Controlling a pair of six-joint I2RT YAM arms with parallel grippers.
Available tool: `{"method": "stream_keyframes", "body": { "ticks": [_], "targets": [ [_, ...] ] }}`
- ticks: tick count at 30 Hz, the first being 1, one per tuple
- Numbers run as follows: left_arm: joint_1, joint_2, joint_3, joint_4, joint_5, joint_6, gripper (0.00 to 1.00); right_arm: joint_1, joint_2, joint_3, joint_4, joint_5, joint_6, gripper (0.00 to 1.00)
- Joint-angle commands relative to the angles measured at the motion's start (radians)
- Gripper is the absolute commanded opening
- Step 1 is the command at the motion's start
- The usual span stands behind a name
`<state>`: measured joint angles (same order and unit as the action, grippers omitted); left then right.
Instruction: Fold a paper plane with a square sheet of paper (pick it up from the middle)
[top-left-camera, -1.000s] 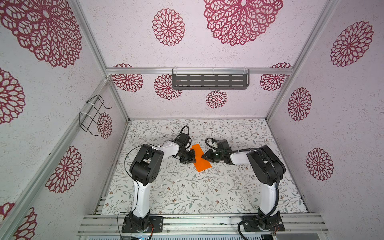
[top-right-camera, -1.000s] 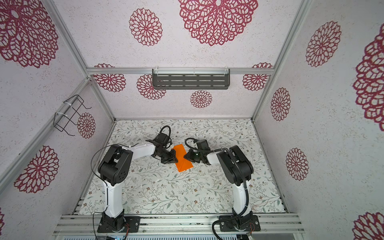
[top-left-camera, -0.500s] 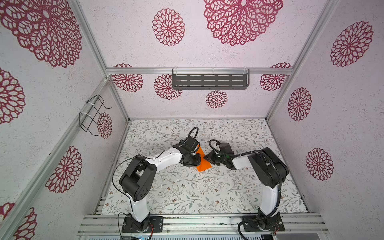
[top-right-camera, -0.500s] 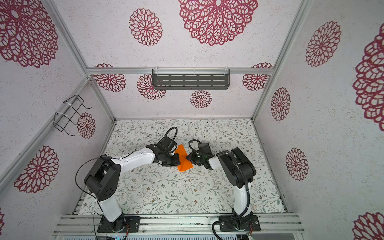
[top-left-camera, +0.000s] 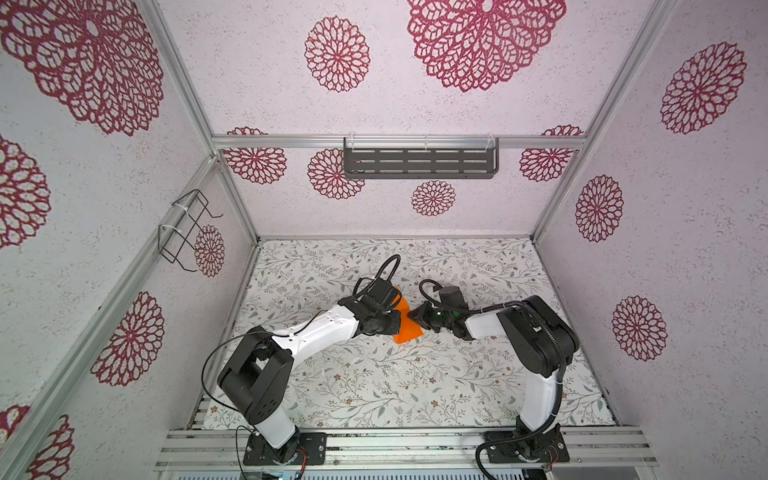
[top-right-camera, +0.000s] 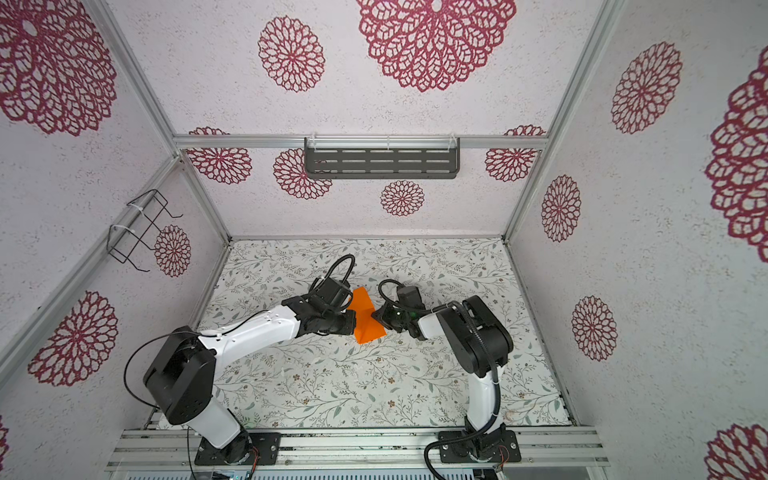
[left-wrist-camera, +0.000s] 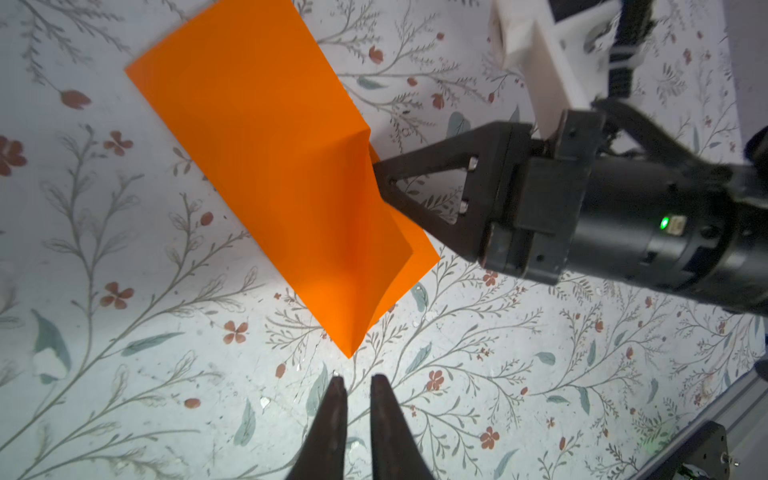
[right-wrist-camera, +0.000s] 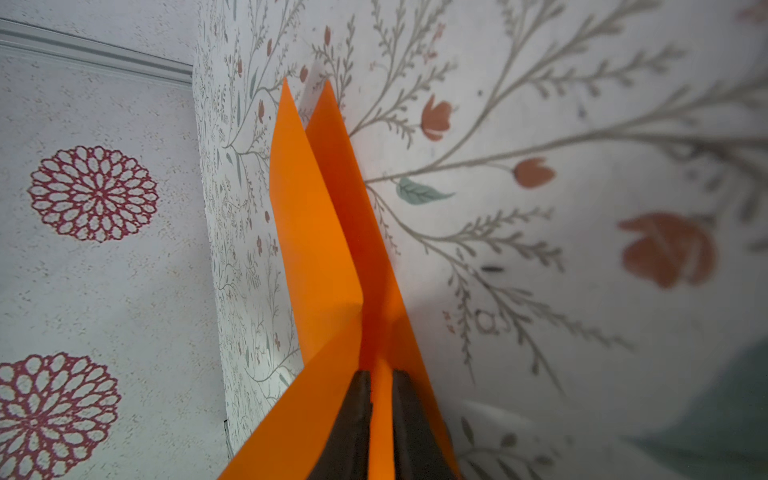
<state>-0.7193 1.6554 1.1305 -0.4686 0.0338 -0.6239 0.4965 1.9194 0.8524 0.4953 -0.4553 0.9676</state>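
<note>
Two layers show in the orange paper (top-left-camera: 406, 330). It is folded over on itself into a long strip and lies on the floral tabletop (top-left-camera: 374, 386), close to the middle of the frame in both top views (top-right-camera: 366, 322), slanting a little.

From the left wrist camera (left-wrist-camera: 291, 187) the upper layer bulges off the lower one along one long side. The rest lies flat on the tabletop (left-wrist-camera: 124, 291).

Reaching in from the right of the frame, the right gripper (top-left-camera: 411, 318) is at that raised long edge about halfway along (top-right-camera: 375, 316). The paper puckers where the dark fingers meet it (left-wrist-camera: 380, 183). Its own camera shows the fingers slightly apart with orange paper (right-wrist-camera: 324, 249) between them, and the two layers part in a narrow V beyond the right gripper (right-wrist-camera: 380, 374).

Coming from the left of the frame, the left gripper (top-left-camera: 394, 325) hovers by the strip's other side (top-right-camera: 351, 326). In its wrist view the tips are drawn almost together, only a slit between them and nothing in it (left-wrist-camera: 356, 380). They stand just short of one corner of the paper, not touching it.

Farther out, a grey slotted shelf (top-left-camera: 419, 163) hangs on the back wall at upper centre. A black wire rack (top-left-camera: 183, 232) is fixed to the wall at the left. Both arm bases are bolted to an aluminium rail (top-left-camera: 415, 446) along the bottom edge.
</note>
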Motion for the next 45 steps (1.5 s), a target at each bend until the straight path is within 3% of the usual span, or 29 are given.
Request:
{"method": "stream_keyframes", "body": {
  "ticks": [1,6,15,29,45],
  "targets": [
    [-0.002,-0.018,-0.022,0.038,-0.030,0.008,0.17,0.003,-0.110,-0.023,-0.047,-0.036,-0.086,0.16],
    [0.000,-0.034,-0.050,0.074,-0.034,-0.014,0.23,0.038,-0.153,-0.020,-0.060,-0.103,-0.189,0.17],
    [0.010,-0.049,-0.087,0.114,-0.008,-0.030,0.27,0.065,-0.025,0.100,-0.041,-0.158,-0.190,0.17],
    [0.032,0.052,-0.042,0.130,0.094,0.032,0.18,0.062,0.052,0.155,-0.112,-0.077,-0.177,0.16],
    [0.041,0.144,0.007,0.085,-0.001,0.048,0.13,0.057,0.111,0.175,-0.127,-0.066,-0.162,0.16]
  ]
}}
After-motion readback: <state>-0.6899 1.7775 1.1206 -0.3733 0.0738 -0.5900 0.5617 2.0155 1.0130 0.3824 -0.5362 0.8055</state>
